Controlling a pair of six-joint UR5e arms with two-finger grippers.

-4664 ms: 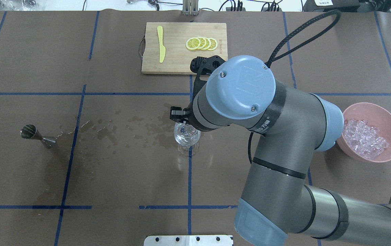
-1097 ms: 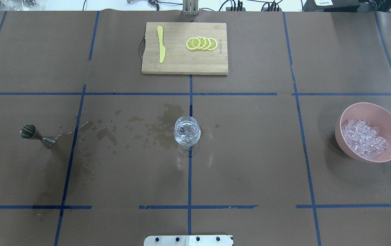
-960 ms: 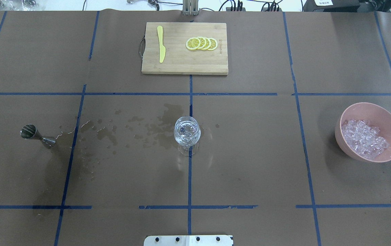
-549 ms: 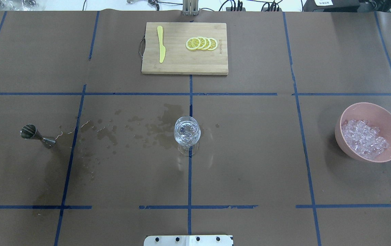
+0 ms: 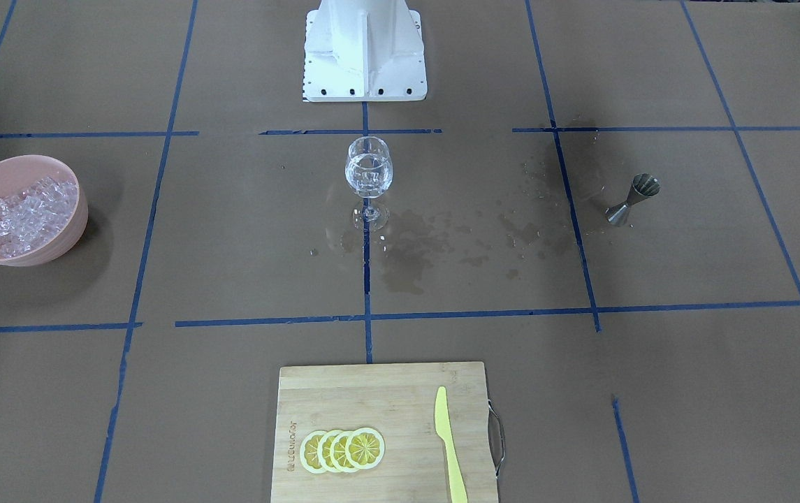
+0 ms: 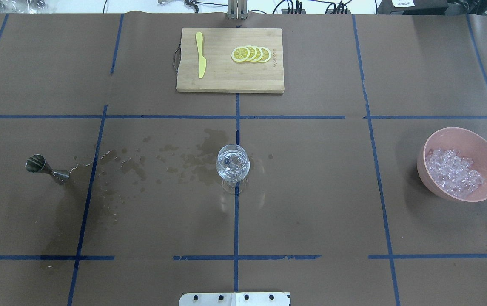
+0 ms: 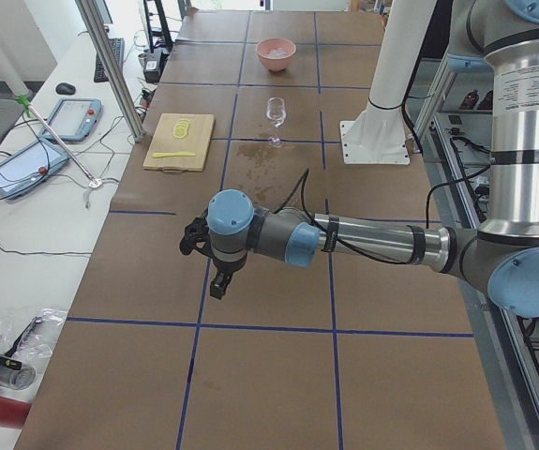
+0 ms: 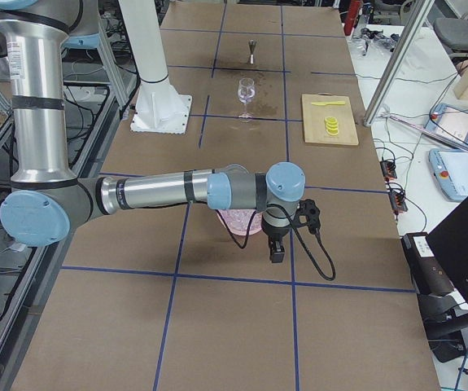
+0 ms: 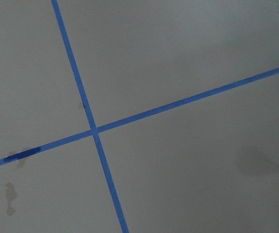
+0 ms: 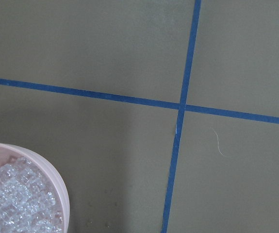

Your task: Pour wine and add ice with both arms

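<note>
A clear stemmed glass (image 6: pixel 233 165) (image 5: pixel 369 171) stands at the table's middle with ice cubes and clear liquid, the wine, in its bowl. The heap of ice (image 6: pixel 454 172) (image 10: pixel 10 206) fills a pink bowl (image 6: pixel 463 132) (image 5: pixel 57 234) on the robot's right side. Both arms are outside the overhead and front views. In the left side view my left gripper (image 7: pixel 218 281) hangs over bare paper, far from the glass (image 7: pixel 276 111). In the right side view my right gripper (image 8: pixel 277 248) hangs beside the bowl. I cannot tell whether either is open or shut.
A steel jigger (image 6: pixel 39 165) stands on the robot's left side, among dark wet stains (image 6: pixel 192 159) on the brown paper. At the far edge lies a wooden cutting board (image 6: pixel 229 80) with lemon slices (image 6: pixel 252 54) and a yellow knife (image 6: pixel 200 55).
About five seconds ago the right arm reached over the glass; it has since left the overhead view. Over the last second nothing on the table has moved.
</note>
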